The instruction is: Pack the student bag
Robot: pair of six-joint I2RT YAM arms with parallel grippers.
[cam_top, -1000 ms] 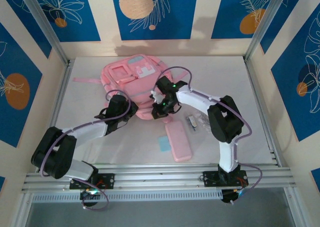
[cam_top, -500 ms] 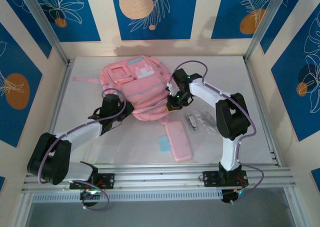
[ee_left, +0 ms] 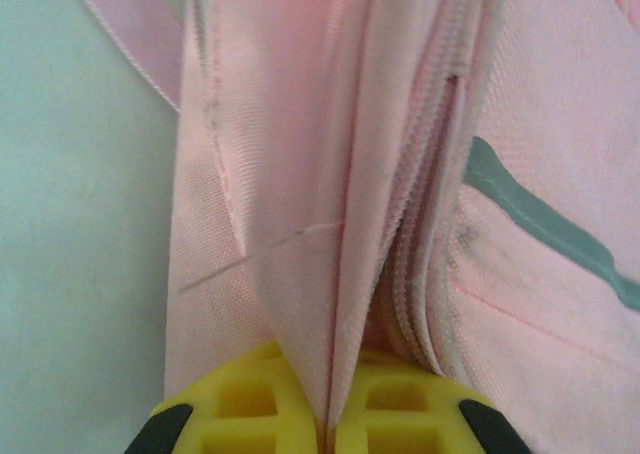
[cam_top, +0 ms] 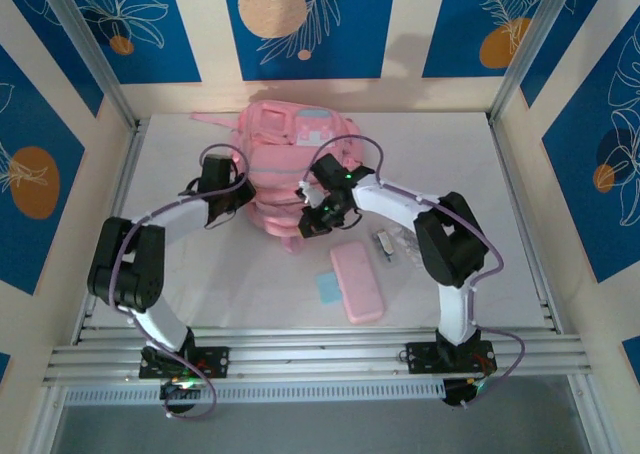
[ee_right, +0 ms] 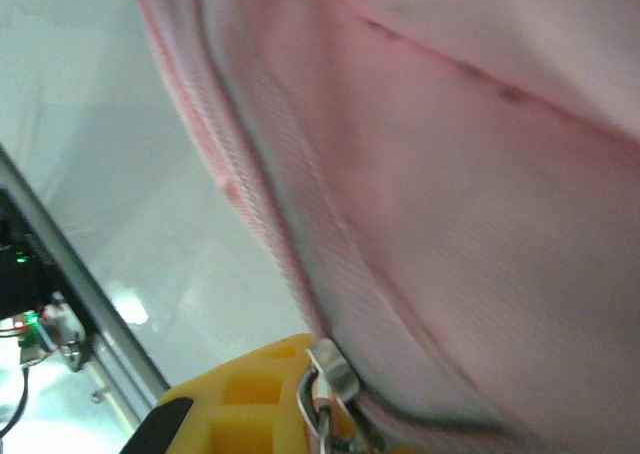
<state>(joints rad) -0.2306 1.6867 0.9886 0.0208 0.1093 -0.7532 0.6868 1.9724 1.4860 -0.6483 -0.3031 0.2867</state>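
table (cam_top: 200,274) | student bag (cam_top: 285,159), pink pencil case (cam_top: 357,283), pale blue card (cam_top: 327,289), clear packet (cam_top: 397,244)

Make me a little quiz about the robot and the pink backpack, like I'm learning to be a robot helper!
1. True or false: the left tool is pinching a fold of the backpack.
2. What lies right beside the pink pencil case? A) a small blue card B) a banana C) a cup
3. Fill in: the metal zipper pull sits at the ___ tool's yellow finger.

Key: 1 true. 2 A. 3 right; that is the right tool.
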